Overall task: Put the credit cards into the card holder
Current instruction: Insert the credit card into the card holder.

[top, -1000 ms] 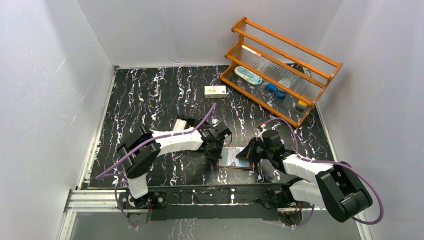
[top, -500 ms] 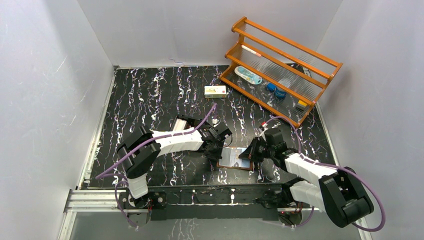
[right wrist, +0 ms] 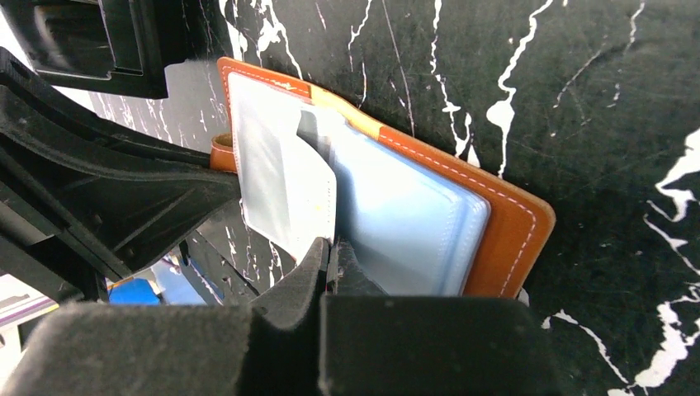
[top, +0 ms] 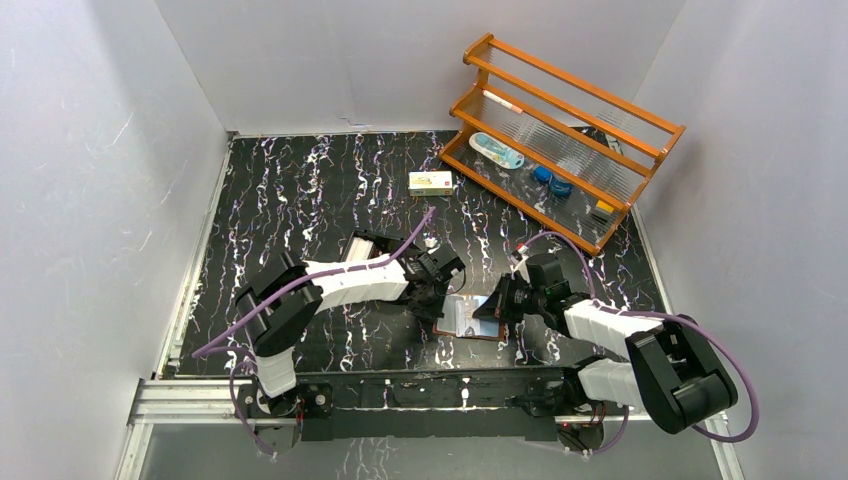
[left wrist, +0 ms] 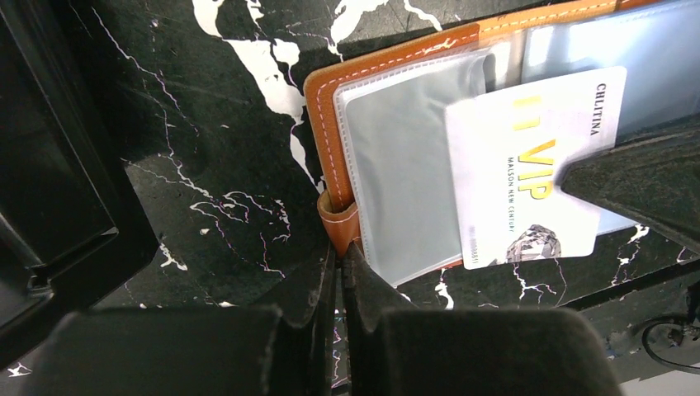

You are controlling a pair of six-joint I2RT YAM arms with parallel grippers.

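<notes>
bright even light, soft shadows, wrist-view foregrounds blurred

white card: gold "vip", perhaps "chlitina"

Orange wooden rack far right on the black marbled table, white-and-yellow carton nearby.

The black, white-veined table bears an open brown card holder near its front edge, a white-and-yellow carton farther back, an orange wooden rack at the far right (standing aslant), and a half-hidden black tray.
</notes>
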